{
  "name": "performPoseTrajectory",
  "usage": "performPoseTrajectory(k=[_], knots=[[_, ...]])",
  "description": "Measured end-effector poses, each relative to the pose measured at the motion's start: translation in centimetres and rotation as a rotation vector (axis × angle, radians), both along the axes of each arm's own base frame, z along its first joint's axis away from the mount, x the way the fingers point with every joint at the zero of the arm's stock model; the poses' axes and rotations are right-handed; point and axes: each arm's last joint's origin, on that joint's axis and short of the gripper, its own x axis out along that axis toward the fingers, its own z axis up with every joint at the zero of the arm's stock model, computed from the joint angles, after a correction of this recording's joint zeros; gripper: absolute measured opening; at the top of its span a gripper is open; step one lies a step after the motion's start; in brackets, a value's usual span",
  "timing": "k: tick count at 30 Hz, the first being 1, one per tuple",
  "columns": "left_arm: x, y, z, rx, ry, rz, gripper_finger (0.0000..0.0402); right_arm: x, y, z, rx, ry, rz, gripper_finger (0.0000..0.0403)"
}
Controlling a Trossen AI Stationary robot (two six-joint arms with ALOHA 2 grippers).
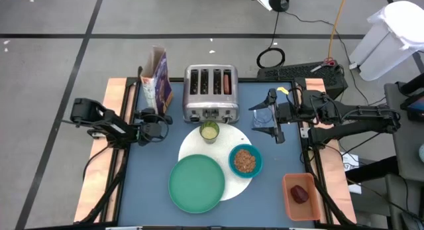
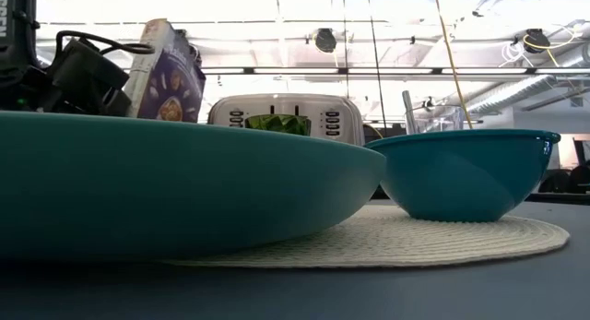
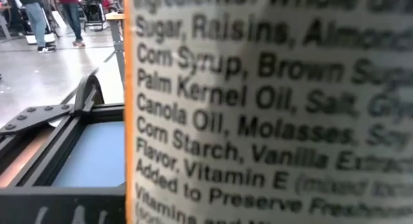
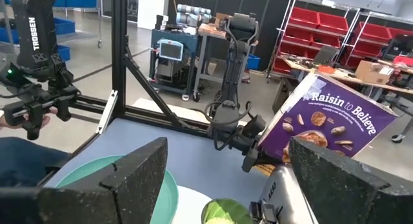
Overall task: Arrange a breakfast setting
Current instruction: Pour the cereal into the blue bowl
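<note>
Purple cardboard cereal box [image 1: 159, 83] stands tilted at the table's rear left, clamped at its lower edge by the left gripper [image 1: 158, 127]; the right wrist view shows the fingers pinching it, and its ingredient panel fills the left wrist view, so the box is likely being carried or set aside, clear of the setting. Right gripper [image 1: 273, 119] hovers just right of the silver four-slot toaster [image 1: 211, 92] with its dark fingers spread wide and nothing between them, probably waiting for its next pick. Breakfast pieces cluster at centre front: a large white round woven disc [image 1: 239, 185] serves as mat, bearing a broad green plate [image 1: 196, 183], bare, and a smaller teal bowl [image 1: 245, 160] filled with brown cereal. A small yellow-green cup [image 1: 209, 131] sits at the disc's rear edge, just before the toaster. Dark red fruit [image 1: 300, 194] lies in an orange tray [image 1: 291, 202] at front right, well apart from the mat, seemingly not yet placed.
</note>
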Motion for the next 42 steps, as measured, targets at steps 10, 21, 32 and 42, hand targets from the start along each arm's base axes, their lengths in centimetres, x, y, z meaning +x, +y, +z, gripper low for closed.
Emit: performPoseTrajectory(k=[10, 21, 32, 42], knots=[[0.1, 0.0, 0.0, -0.002, 0.035, -0.026, 0.0168, 0.0, 0.0, 0.0, -0.047, -0.004, 0.004, 0.0318], [0.1, -0.1, -0.1, 0.0, 0.057, -0.036, 0.0168, 0.7, -0.2, -0.5, -0.046, 0.023, -0.004, 0.0318], [0.1, -0.1, -0.1, 0.0, 0.057, -0.036, 0.0168, 0.9, -1.5, -0.7, -0.012, 0.037, -0.076, 0.0318], [0.1, -0.1, -0.2, -0.023, 0.052, -0.065, 0.0205, 1.5, -1.9, -1.1, -0.009, 0.067, -0.091, 0.0318]])
